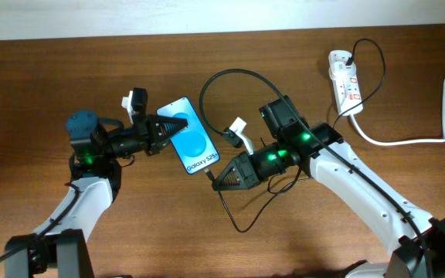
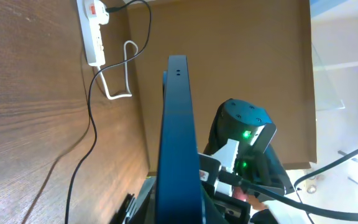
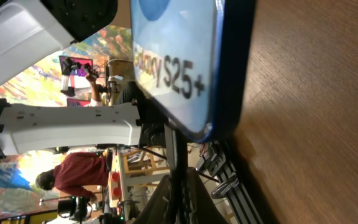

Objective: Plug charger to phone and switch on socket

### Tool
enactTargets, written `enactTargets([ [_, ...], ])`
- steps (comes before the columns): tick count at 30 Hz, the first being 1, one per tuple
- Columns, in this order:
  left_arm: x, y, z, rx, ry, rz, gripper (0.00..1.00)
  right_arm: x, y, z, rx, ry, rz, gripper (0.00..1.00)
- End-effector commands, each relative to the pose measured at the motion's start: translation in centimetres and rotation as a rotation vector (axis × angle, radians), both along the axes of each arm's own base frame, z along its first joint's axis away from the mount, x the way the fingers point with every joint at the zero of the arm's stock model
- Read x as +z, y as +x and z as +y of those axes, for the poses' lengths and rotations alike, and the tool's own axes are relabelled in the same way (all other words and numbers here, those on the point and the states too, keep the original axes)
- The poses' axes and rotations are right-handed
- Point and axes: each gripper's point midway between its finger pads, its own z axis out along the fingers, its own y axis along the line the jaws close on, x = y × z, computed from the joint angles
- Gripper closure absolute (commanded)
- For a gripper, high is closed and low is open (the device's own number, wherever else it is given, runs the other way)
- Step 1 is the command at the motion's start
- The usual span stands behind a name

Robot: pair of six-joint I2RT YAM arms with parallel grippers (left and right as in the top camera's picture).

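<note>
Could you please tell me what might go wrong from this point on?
1. The left pincer grips the phone only at one end; a push from the plug could twist it loose.
2. The right pincer holds the charger at the phone's lower end; a misaligned tip may scrape the edge.
3. Its slack loops under the right arm and could snag on a move toward the socket.
</note>
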Motion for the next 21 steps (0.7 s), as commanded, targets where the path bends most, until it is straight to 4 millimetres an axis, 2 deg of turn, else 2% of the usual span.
enactTargets([
  [1, 1.2, 0.1, 0.1, 0.000, 0.005, -0.051, 1.00, 0.2, 0.2, -0.1, -0.010, -0.009, -0.012, 0.96],
  [10, 1.2, 0.1, 0.1, -0.001, 0.012, -0.072, 1.00, 0.4, 0.0, -0.1, 0.008, 0.013, -0.031, 0.96],
  [13, 1.2, 0.1, 0.1, 0.000, 0.012, -0.072, 1.00, 1.7, -0.7, 0.2, 0.063, 0.106, -0.061, 0.95],
  [21, 1.2, 0.1, 0.1, -0.001, 0.012, -0.072, 1.00, 1.0, -0.5, 0.0, 0.043, 0.063, -0.051, 0.95],
])
